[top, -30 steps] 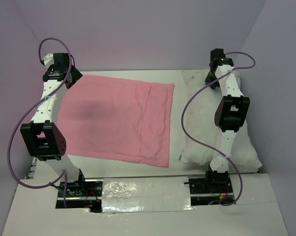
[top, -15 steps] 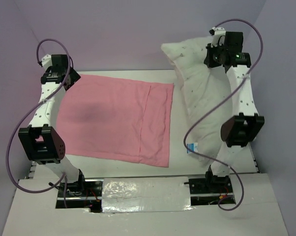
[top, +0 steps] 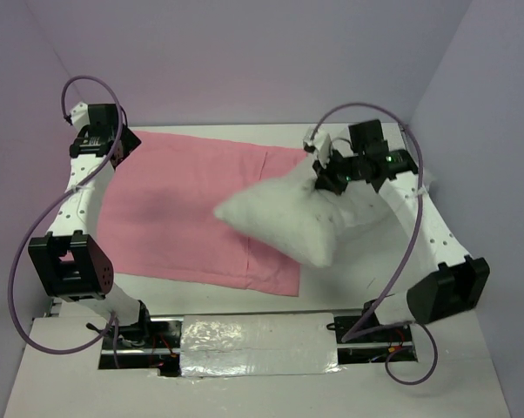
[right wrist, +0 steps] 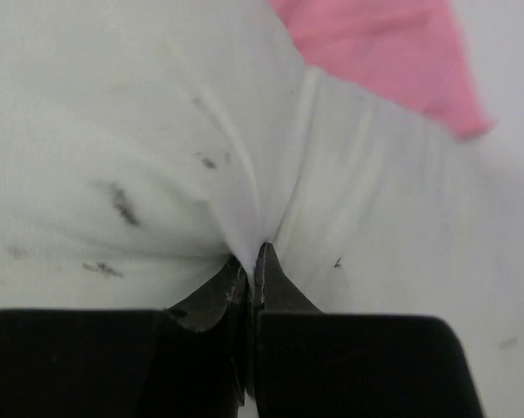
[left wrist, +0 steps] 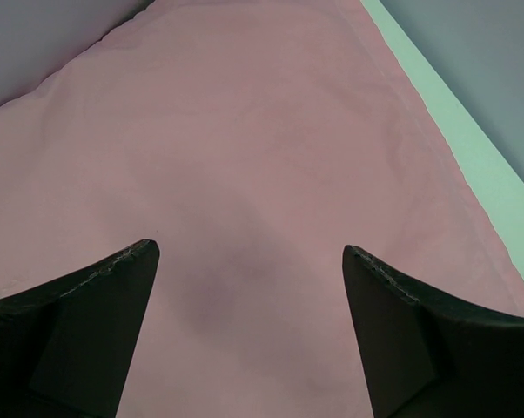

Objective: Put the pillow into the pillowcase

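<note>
From above, the pillow (top: 279,225) hangs over the right end of the pillowcase (top: 171,209). Your left fingers (left wrist: 88,300) gape wide and empty above it, so nothing holds its mouth open. Your right fingers (right wrist: 275,292) pinch shut on only a thin fold of the pillow, which may slip free.

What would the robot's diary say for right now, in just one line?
right gripper: shut on pillow | pillow: partly over pillowcase right end | left gripper: open, over pillowcase | pillow: not yet inside
</note>
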Robot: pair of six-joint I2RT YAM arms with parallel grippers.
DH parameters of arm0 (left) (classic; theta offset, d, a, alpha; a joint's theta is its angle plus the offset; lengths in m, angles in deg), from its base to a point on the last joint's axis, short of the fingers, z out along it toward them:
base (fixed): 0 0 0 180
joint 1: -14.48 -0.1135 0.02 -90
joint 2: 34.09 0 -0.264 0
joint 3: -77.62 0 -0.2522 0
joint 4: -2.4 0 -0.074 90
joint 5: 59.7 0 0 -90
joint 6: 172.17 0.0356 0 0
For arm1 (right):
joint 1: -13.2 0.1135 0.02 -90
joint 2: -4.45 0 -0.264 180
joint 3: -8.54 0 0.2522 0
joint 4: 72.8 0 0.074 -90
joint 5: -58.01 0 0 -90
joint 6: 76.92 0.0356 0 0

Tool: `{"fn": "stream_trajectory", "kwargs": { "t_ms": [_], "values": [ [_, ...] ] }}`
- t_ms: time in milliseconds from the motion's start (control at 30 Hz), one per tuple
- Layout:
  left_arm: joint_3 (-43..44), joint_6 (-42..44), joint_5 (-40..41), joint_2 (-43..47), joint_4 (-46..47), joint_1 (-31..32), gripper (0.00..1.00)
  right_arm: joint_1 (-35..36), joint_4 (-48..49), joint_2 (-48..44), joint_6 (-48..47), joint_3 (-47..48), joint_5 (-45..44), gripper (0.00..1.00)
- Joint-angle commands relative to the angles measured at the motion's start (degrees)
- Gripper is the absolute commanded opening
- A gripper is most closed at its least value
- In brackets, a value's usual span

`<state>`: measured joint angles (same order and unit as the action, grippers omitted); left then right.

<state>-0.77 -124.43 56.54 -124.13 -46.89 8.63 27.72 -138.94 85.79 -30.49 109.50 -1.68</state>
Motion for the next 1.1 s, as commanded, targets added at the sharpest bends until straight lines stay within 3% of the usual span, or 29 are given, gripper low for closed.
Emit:
{"fn": "stream_trajectory", "kwargs": {
  "t_ms": [0,133,267,367,467,600,800,967,1033,1067],
  "values": [
    [0.1,0.2,-0.1,0.0,0.8,-0.3,0.99,-3.4,15.9,-12.1,12.4,-9.9,-6.8,0.0],
    [0.1,0.4,-1.4,0.0,1.5,-0.2,0.99,-3.9,25.6,-20.3,26.1,-17.3,-19.0,0.0],
    [0.5,0.5,-2.4,-0.1,1.8,-0.3,0.99,-3.7,25.9,-24.3,34.1,-15.7,-29.7,0.0],
    [0.6,0.6,-3.5,-0.1,2.0,-0.3,0.99,-3.6,24.4,-25.8,41.6,-12.7,-46.2,0.0],
    [0.5,0.5,-3.7,0.0,2.0,-0.3,0.99,-2.1,21.1,-26.8,47.9,-9.9,-54.9,0.0],
    [-0.6,0.6,-3.4,0.9,2.6,-0.3,0.99,2.3,22.7,-26.5,44.1,-12.1,-53.1,0.0],
    [0.6,0.2,-5.8,-0.3,3.3,-0.3,0.99,2.7,29.2,-24.2,41.7,-25.3,-33.1,0.0],
    [3.1,1.1,-4.9,-2.5,2.1,-0.3,0.99,2.8,30.1,-23.8,45.0,-33.9,-32.5,0.0],
    [3.7,1.2,-5.1,-3.3,2.1,-0.3,0.99,2.8,31.0,-22.9,46.4,-36.2,-30.4,0.08],
    [3.9,1.6,-5.1,-3.4,2.2,-0.3,0.99,2.9,32.1,-22.5,47.0,-37.3,-28.4,0.19]
  ]
}}
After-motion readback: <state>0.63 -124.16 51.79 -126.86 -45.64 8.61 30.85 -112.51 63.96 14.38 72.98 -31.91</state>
